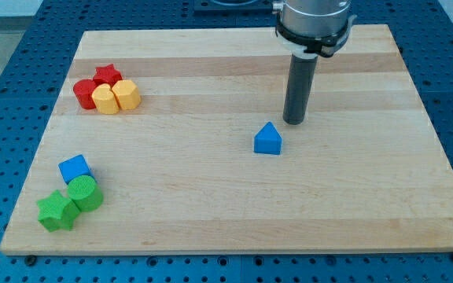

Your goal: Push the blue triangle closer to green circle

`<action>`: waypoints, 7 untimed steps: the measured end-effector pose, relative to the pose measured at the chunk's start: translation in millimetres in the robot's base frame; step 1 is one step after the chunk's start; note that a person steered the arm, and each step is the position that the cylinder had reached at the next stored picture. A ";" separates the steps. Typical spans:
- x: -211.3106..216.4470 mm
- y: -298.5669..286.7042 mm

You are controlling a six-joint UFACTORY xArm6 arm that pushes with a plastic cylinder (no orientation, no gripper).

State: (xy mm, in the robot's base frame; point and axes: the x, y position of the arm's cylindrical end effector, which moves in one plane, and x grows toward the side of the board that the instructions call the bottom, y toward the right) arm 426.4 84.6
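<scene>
Placement first: my tip, the lower end of the straight dark rod, sits on the pale wooden desk just beside the small blue triangle block, at that block's upper right in the view; a thin gap seems to separate them, contact cannot be confirmed; that side makes sense, since the green cylinder-shaped circle block lies well apart toward the view's lower left, so a push from the upper right would, I judge, drive the triangle toward it; no fingers on this rig, only the rod, so nothing is open or closed and nothing is held. Blue triangle stands near the desk's middle, slightly right of centre, alone, peaked top pointing up in the view with a squarer lower body, house-like; solid saturated blue, looks like plastic or painted wood; upright and flat on the desk. Green circle sits in a lower-left cluster, touching or nearly touching a green star block and a blue cube block; crowding there could cause knocks on arrival; task not yet advanced, I judge. Upper left cluster, off the likely path: red star block, red round block, two yellow blocks.
</scene>
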 end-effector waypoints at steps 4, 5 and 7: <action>38.1 -46.0; 44.0 -69.4; 78.3 -123.0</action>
State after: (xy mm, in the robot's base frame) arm 504.7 -38.4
